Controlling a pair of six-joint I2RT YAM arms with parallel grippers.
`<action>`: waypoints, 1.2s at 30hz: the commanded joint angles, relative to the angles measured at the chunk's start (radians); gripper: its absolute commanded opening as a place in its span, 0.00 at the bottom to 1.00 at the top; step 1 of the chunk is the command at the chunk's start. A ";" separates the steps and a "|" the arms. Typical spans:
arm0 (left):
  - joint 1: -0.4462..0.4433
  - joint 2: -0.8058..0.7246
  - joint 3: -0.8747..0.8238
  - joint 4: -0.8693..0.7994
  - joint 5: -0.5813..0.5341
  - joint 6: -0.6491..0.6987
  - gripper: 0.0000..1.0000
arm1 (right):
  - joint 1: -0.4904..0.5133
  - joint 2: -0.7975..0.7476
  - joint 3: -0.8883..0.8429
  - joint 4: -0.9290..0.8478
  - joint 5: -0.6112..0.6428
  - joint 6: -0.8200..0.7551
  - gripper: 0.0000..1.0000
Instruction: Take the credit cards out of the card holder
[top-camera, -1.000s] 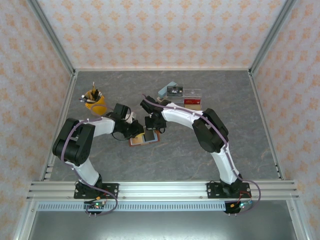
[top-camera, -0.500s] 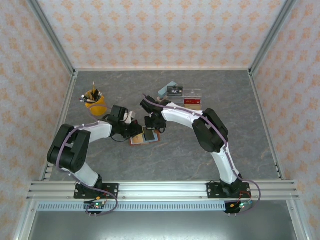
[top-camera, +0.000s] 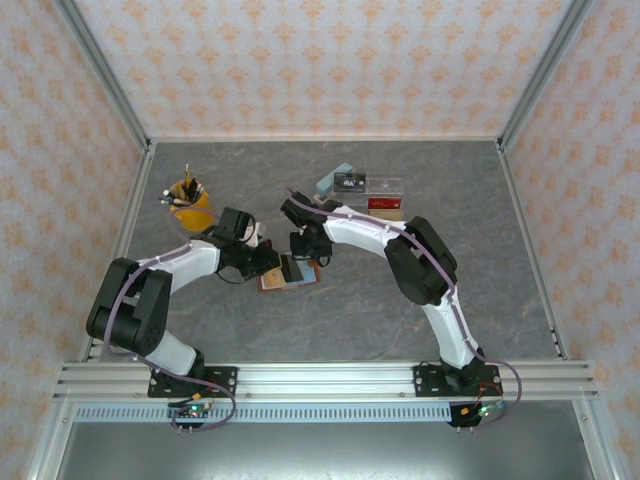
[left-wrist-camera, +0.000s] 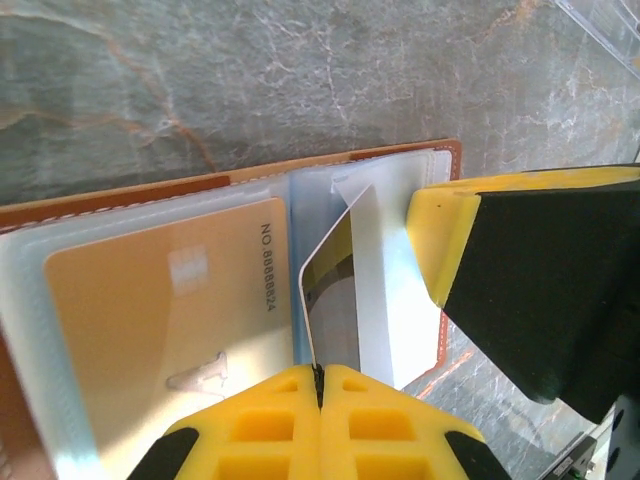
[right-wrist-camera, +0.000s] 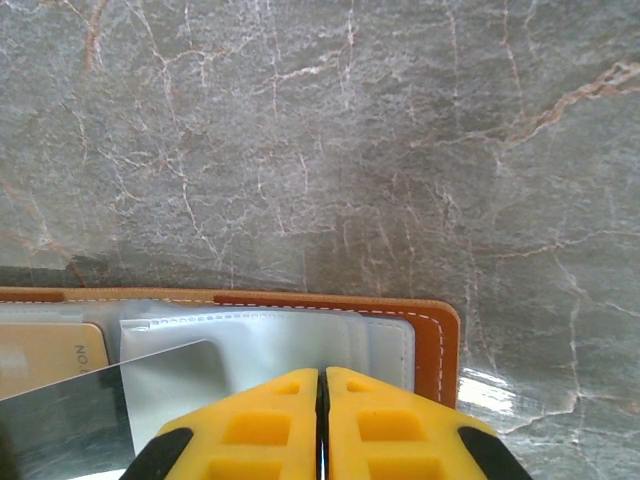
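The small reddish-brown leather card holder (top-camera: 270, 284) lies open and flat on the grey marbled counter (top-camera: 330, 340), near its middle, between the two wrists. The left jaws are fully closed. Their yellow fingers (left-wrist-camera: 250, 425) pinch the near edge of a thin grey credit card (left-wrist-camera: 330, 285), which stands tilted up on edge from the holder's right-hand page, just beside the fold. The card's far end runs in under a clear plastic sleeve (left-wrist-camera: 372, 250), and how much of it sits inside cannot be told. A gold credit card (left-wrist-camera: 160, 320) printed with a number lies flat in the sleeve of the left-hand page. The right jaws are closed too, their yellow fingers (right-wrist-camera: 260, 430) pressed together with the tips down on the clear sleeve of the right-hand page, close to the holder's stitched corner (right-wrist-camera: 438, 345). Whether a fold of sleeve is caught between them cannot be told. From the right wrist the grey credit card (right-wrist-camera: 90, 405) shows as a silvery sheet rising at the left, with a corner of the gold credit card (right-wrist-camera: 40, 355) beside it. Toward the back of the counter stand a yellow cup of pencils (top-camera: 192, 208), a light blue block (top-camera: 335, 178) and a clear acrylic organiser (top-camera: 375, 190), all apart from the holder.
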 joint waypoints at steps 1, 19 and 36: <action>0.014 -0.039 0.051 -0.168 -0.097 0.046 0.00 | -0.009 0.025 -0.057 -0.006 0.041 0.017 0.10; 0.061 -0.394 0.147 -0.267 -0.136 0.111 0.00 | -0.020 -0.308 -0.134 0.266 0.053 0.024 0.40; 0.084 -0.438 0.165 0.011 0.226 -0.176 0.00 | -0.132 -0.468 -0.479 0.970 -0.563 0.309 0.78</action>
